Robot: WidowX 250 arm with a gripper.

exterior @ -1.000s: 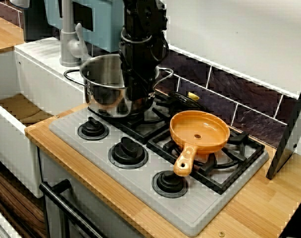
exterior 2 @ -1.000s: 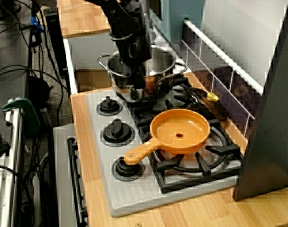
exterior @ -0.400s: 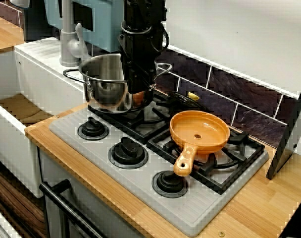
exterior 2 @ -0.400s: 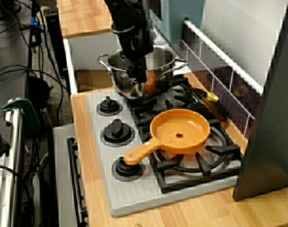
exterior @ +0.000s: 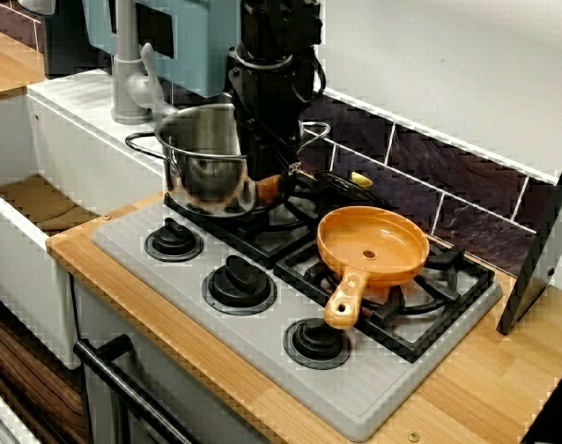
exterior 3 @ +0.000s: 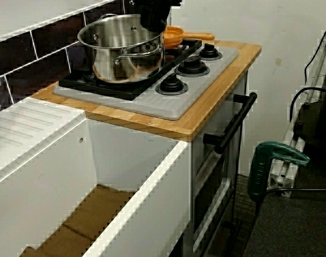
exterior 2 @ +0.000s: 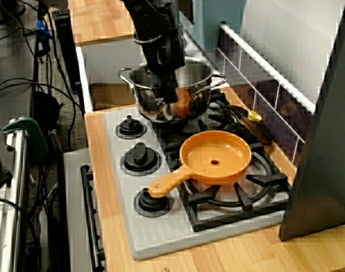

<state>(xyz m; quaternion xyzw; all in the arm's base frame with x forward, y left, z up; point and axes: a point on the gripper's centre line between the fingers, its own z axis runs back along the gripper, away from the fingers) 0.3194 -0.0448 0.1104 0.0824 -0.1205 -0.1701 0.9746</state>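
The black arm comes down over the back-left burner of the toy stove [exterior: 262, 347], and its fingers [exterior: 274, 174] are closed tight on the rim of the steel pot [exterior: 200, 166], on the side facing the orange pan. One finger appears to sit inside the wall and one outside. In the view from the front of the stove the pot sits slightly tilted over the black grate [exterior: 262, 236]. None of the views shows whether its base touches the grate.

The orange pan [exterior: 372, 245] rests on the neighbouring burner, near the pot but apart from it, with its handle pointing out toward the three black knobs [exterior: 238, 285] along the front edge. Behind the pan, a dark object with a yellow tip [exterior: 351, 182] lies against the tiled wall [exterior: 466, 199], just beside the arm. A grey tap [exterior: 128, 74] stands close to the pot's far side, above the white sink [exterior 3: 125, 176]. A dark panel [exterior: 540, 250] leans at the far end of the wooden tabletop [exterior: 475, 398]. In the view across the sink, a green clamp [exterior 3: 275, 160] sits beyond the oven door's black handle [exterior 3: 235, 120].
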